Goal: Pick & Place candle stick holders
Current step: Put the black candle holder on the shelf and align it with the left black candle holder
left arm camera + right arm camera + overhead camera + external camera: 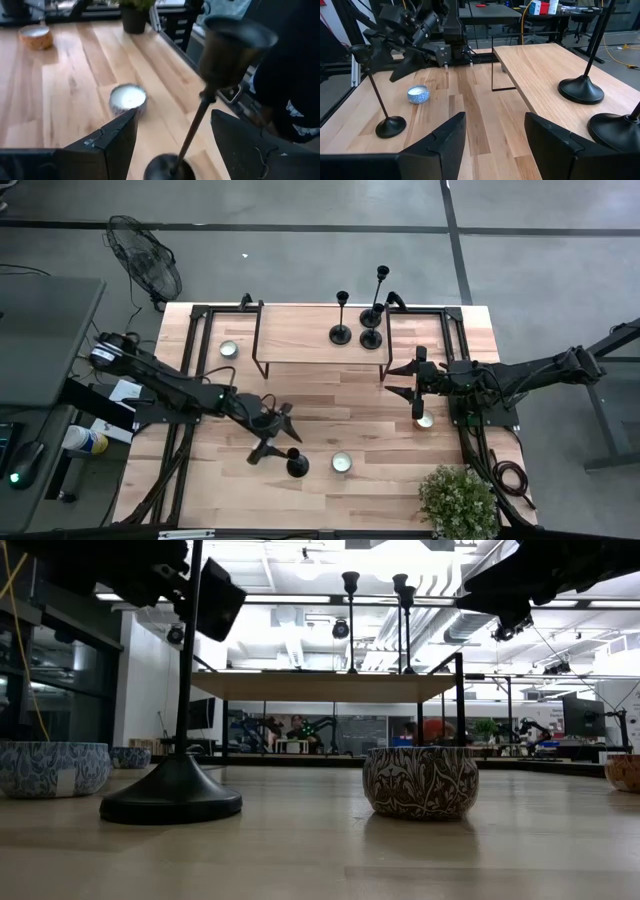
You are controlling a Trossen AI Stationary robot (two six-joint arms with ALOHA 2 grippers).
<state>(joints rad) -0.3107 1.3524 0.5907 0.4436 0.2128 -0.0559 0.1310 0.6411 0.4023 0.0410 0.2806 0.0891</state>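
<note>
Front holder: one candlestick holder [296, 464] stands upright, lower centre, near table [380, 490] front edge.
Left gripper [272, 434]: fingers spread, straddling its stem.
Shelf [300, 340]: three holders [360, 330], upper centre.
Right gripper [414, 388]: fingers spread, empty, right of centre.

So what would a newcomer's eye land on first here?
Probably the lone black candlestick holder standing near the table's front edge, with the left hand open just beside it. Next, three more holders grouped on the raised wooden shelf at the back.
</note>
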